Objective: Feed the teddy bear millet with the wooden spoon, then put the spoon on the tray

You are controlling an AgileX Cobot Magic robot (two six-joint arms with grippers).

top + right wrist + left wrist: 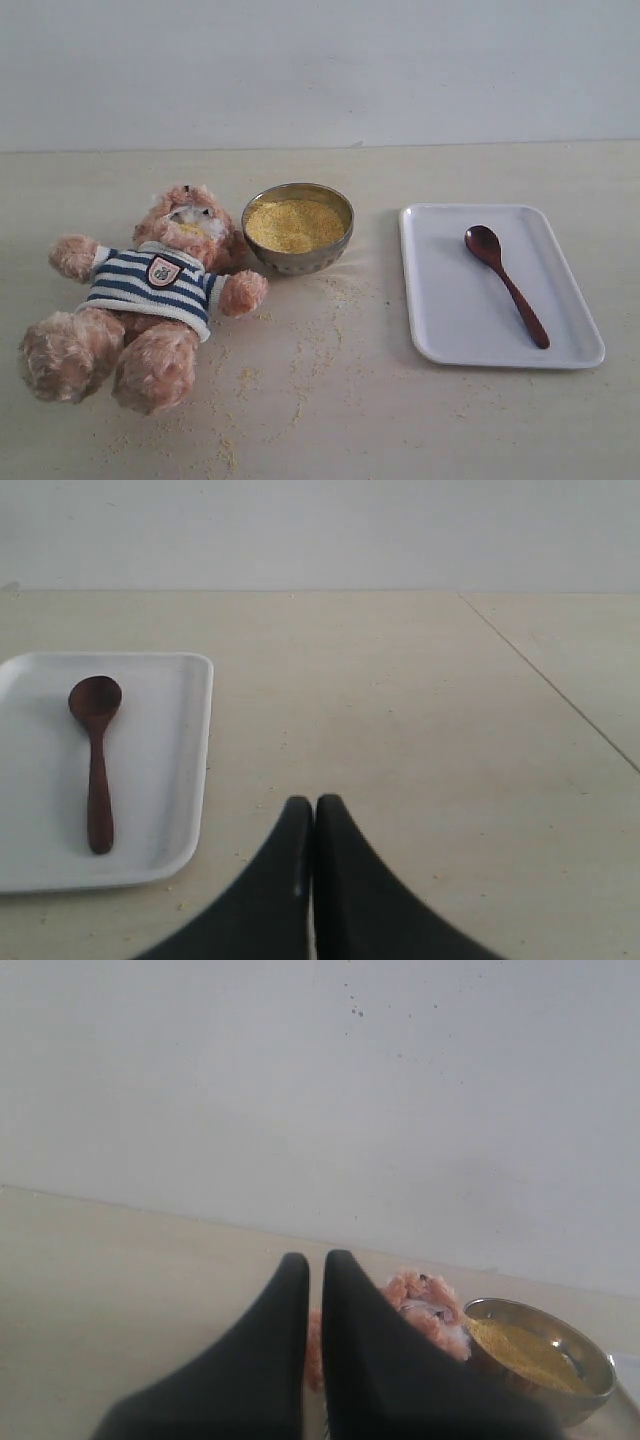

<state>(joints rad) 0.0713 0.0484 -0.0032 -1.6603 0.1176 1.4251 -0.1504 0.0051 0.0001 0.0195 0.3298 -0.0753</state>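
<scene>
The teddy bear point(150, 290) lies on its back at the left of the table, with yellow grains on its muzzle. Beside its head stands a metal bowl point(298, 228) filled with millet point(295, 224). At the right, the wooden spoon point(505, 282) rests on the white tray point(440, 310). Neither arm shows in the exterior view. My left gripper point(316, 1260) is shut and holds nothing; past it I see the bear's head point(425, 1305) and the bowl point(560, 1360). My right gripper point(315, 805) is shut and empty, apart from the tray point(160, 780) and spoon point(97, 760).
Loose millet grains point(300, 360) are scattered over the table in front of the bowl and around the bear. A pale wall point(320, 70) rises behind the table. A seam point(545, 680) runs across the tabletop in the right wrist view.
</scene>
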